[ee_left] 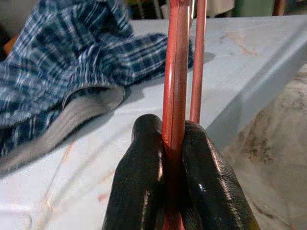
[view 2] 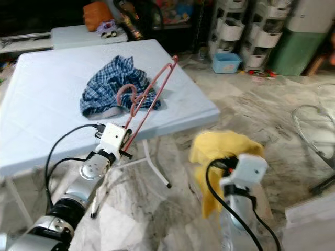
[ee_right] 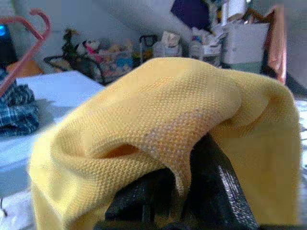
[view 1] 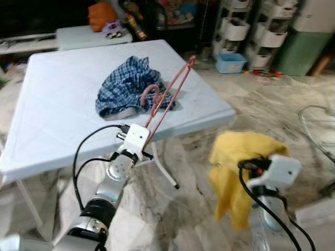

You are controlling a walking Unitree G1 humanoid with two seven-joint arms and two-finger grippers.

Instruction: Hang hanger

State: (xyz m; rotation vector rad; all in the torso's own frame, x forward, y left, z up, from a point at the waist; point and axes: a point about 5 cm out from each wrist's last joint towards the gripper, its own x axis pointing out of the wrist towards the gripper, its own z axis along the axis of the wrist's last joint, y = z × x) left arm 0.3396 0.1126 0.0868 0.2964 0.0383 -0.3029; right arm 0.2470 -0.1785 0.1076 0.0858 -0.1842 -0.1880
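My left jaws (ee_left: 173, 167) are closed tight on the red hanger (view 1: 168, 93). In the left wrist view both black fingers (ee_left: 141, 182) press against one flat bar of it, with a second thinner bar just behind. The fingertips themselves are hard to see in the head views, where the white wrist block covers most of them.

The hanger rises at a slant from my left jaws, up and over the near edge of the worktop (view 1: 63, 104). Its hook (view 1: 151, 93) curls in front of the blue checked shirt (view 1: 128, 83), which lies crumpled on the worktop. I cannot tell whether hook and shirt touch. The far tip of the hanger stands above the worktop's right edge.

My right jaws (ee_right: 177, 201) sit under the yellow cloth (view 1: 243, 167). The cloth drapes over them and hangs down toward the marble floor (view 1: 209, 219). In the right wrist view only dark finger parts show beneath the weave, so whether they are clamped or parted I cannot tell. The same view catches the hanger's far tip at its edge, the rest cut off.

Background is blurred: white drawer stacks (view 1: 235, 29), a small blue bin (view 1: 230, 63), an orange item (view 1: 102, 15) on a low bench.
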